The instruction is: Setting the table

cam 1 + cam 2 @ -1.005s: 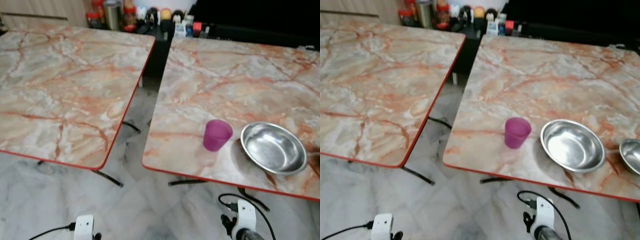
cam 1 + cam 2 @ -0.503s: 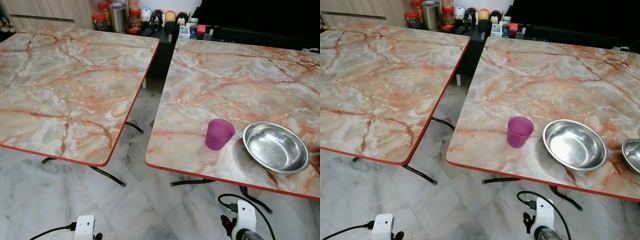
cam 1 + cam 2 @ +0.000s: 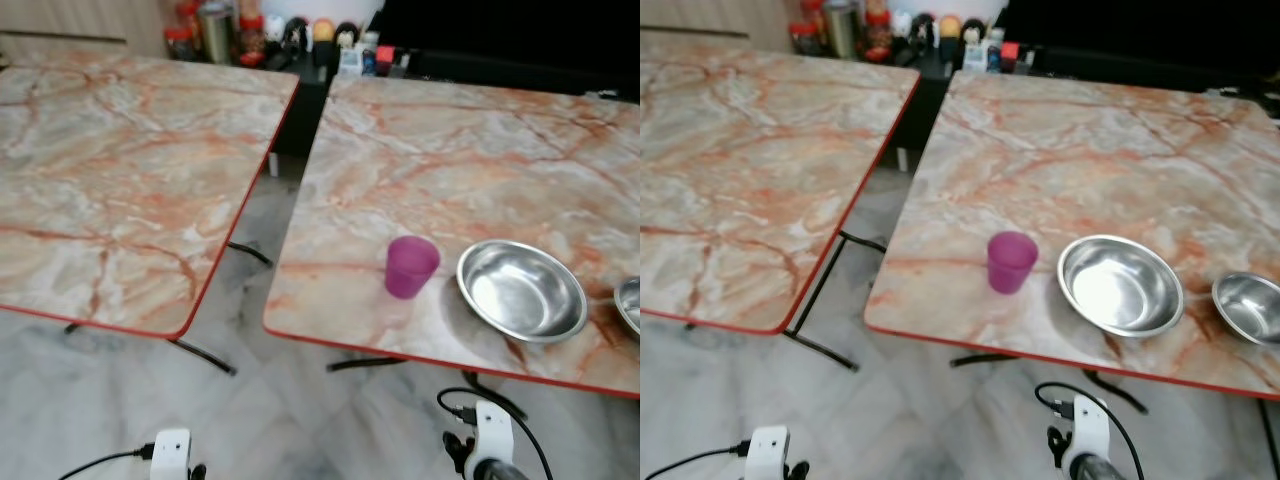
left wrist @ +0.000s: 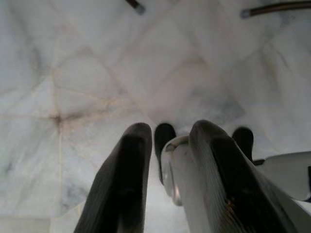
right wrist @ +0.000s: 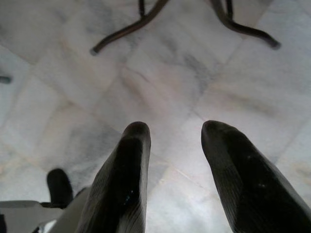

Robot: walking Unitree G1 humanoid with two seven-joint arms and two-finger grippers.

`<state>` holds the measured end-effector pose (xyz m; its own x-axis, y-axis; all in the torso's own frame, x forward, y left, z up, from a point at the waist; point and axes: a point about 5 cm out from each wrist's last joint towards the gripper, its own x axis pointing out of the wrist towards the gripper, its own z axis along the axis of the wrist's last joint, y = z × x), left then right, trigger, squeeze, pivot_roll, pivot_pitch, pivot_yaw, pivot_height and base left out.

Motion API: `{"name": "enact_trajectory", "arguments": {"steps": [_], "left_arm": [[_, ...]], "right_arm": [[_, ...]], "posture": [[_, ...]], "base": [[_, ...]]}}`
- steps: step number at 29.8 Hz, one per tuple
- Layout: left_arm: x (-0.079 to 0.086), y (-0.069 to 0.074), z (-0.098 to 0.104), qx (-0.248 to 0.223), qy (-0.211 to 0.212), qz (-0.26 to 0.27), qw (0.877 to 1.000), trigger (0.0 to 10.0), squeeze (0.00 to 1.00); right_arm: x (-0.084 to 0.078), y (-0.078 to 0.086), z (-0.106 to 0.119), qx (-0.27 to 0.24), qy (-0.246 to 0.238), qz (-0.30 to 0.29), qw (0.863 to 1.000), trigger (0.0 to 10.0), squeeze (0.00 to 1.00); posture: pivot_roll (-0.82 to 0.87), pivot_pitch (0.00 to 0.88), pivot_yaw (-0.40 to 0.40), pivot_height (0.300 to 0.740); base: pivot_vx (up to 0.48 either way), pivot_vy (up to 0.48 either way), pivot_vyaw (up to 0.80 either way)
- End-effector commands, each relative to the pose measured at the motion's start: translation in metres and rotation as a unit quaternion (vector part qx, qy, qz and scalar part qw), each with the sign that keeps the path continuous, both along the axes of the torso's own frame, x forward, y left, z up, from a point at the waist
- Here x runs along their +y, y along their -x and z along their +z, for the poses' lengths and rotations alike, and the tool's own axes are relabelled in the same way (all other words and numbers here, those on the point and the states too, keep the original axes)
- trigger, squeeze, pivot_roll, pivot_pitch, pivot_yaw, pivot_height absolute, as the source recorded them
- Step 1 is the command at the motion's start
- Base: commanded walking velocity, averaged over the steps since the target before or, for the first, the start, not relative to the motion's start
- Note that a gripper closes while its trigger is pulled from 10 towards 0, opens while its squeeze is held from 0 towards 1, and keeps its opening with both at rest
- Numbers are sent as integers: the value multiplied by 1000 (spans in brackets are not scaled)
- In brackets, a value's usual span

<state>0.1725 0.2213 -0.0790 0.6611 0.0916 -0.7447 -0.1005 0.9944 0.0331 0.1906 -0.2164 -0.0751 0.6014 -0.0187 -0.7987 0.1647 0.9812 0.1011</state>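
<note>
Currently I see two marble-patterned tabletops with red edging, standing side by side with an open gap of floor between them. On the right tabletop [image 3: 480, 160] a purple cup [image 3: 411, 267] stands upright near the front edge, just beside a large steel bowl [image 3: 521, 290]; the two look apart, not touching. A smaller steel bowl [image 3: 1252, 306] sits further right, near the same front edge. The left tabletop [image 3: 120, 170] carries nothing that I can make out. Beyond the far edges, a dark shelf holds jars and small items [image 3: 270, 30], blurred. Black table legs [image 3: 210, 357] splay out over the pale marble floor [image 3: 300, 420] below the front edges. Both arms hang low in front of the tabletops. My left tool [image 4: 167, 145] points down at the floor, fingers a narrow gap apart, holding nothing. My right tool [image 5: 172, 141] also points at the floor, fingers spread wider, holding nothing; table legs lie on the floor beyond it.
</note>
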Motion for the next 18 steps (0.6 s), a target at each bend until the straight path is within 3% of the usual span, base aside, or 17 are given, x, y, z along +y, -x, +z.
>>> {"name": "enact_trajectory", "arguments": {"steps": [1,18], "left_arm": [[-3,7,-4,10,6,3,1000,10000,0],[-4,7,-4,7,8,3,1000,10000,0]], "right_arm": [[-6,2,0,6,12,0,1000,10000,0],[-6,2,0,8,15,2,1000,10000,0]], "posture": [[-5,126,-53,740],[-5,128,-54,740]], "base": [[0,-409,0],[0,-418,0]]}}
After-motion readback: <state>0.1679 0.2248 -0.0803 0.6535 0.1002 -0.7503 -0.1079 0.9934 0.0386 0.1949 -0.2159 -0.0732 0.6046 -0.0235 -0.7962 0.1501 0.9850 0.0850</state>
